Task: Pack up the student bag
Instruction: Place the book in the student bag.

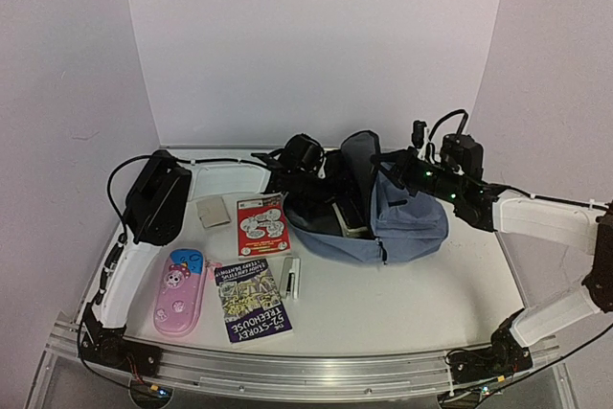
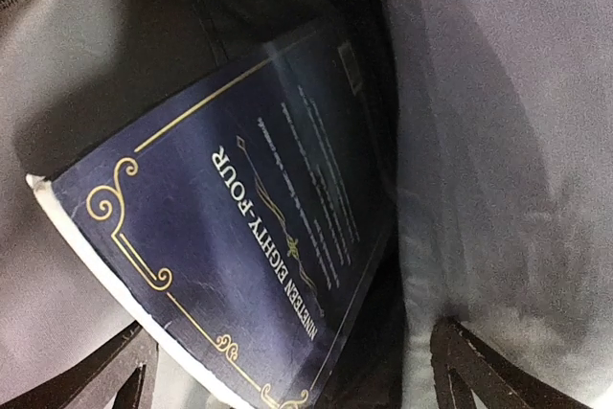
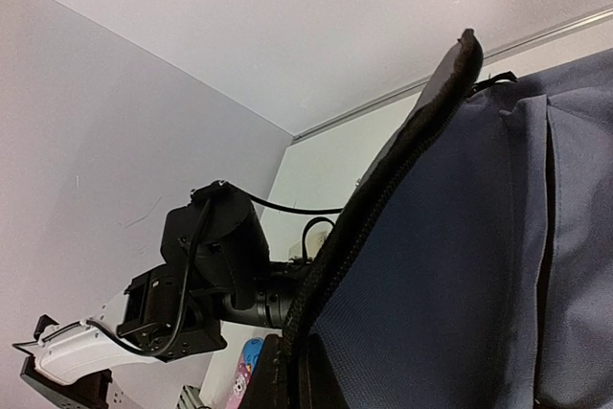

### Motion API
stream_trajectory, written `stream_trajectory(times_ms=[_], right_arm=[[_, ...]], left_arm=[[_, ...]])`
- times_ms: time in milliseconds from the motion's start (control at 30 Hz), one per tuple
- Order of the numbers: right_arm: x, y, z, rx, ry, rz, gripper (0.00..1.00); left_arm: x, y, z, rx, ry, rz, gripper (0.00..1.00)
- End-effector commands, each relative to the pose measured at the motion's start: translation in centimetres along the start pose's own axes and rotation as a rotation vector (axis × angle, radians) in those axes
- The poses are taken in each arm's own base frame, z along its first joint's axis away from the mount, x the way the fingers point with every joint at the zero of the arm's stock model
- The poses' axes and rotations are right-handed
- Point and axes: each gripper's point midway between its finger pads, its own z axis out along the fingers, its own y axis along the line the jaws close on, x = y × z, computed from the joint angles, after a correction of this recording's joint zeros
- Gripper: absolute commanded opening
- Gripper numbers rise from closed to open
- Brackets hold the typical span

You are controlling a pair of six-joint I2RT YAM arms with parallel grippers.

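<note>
At the far middle of the bench [image 1: 402, 304] lies the student bag [image 1: 412, 222], its mouth gaping toward the left edge. Inside, a dark blue book [image 2: 239, 256] rests slanted against the lining. The left claw [image 1: 311, 174] hangs spread just over that book, gripping nothing. The right claw [image 1: 395, 171] is pressed together, apparently on the bag's zipper rim. If that pinch slips, the flap could fall onto the left claw; a careless exit could snag the lining. The mouth is tight, and room opens toward the near right corner.
</note>
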Motion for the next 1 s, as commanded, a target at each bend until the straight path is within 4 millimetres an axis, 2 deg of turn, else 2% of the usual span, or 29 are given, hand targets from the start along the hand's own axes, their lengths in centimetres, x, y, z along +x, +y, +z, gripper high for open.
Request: stream_trajectory(times_ms=[0,100,167,267,467,533,600,733,833,967], right_arm=[[-1.3,1.4,-0.9,-0.026,-0.059,-0.041,0.0],[-1.9,0.9,-1.2,0.025,-0.082,-0.064,0.0],[-2.6,-0.1,-1.7,0.109,-0.101,-0.085,0.0],[-3.9,-2.0,-3.3,0.27,-0.15,-0.126,0.0],[-5.4,-6.4,-7.1,0.458,-0.227,-0.128,0.0],[-5.4,-7.9,-7.7,0.485,-0.224,-0.116,0.01],[-5.2,-9.5,-7.9,0.517,-0.21,-0.103,0.08],[-4.6,-12.1,-7.7,0.573,-0.18,-0.087,0.2],[-4.4,-13.7,-7.9,0.617,-0.175,-0.067,0.23],[-4.5,-14.0,-8.3,0.63,-0.177,-0.054,0.4]], left_arm=[[-1.4,-5.1,-0.8,0.137,-0.04,0.081,0.99],[-1.6,-4.6,-1.6,0.089,-0.066,0.104,0.99],[-1.6,-4.2,-2.4,0.049,-0.081,0.121,1.0],[-1.6,-4.8,-4.5,0.029,-0.106,0.164,1.0],[-1.5,-7.2,-9.3,0.019,-0.158,0.237,1.0],[-1.4,-8.0,-10.9,0.026,-0.173,0.257,1.0],[-1.2,-8.6,-12.7,0.028,-0.183,0.271,1.0],[-0.9,-7.3,-15.9,-0.021,-0.199,0.246,1.0],[-0.2,-5.1,-18.1,-0.068,-0.208,0.205,1.0],[0.8,-2.4,-21.4,-0.12,-0.245,0.148,1.0]])
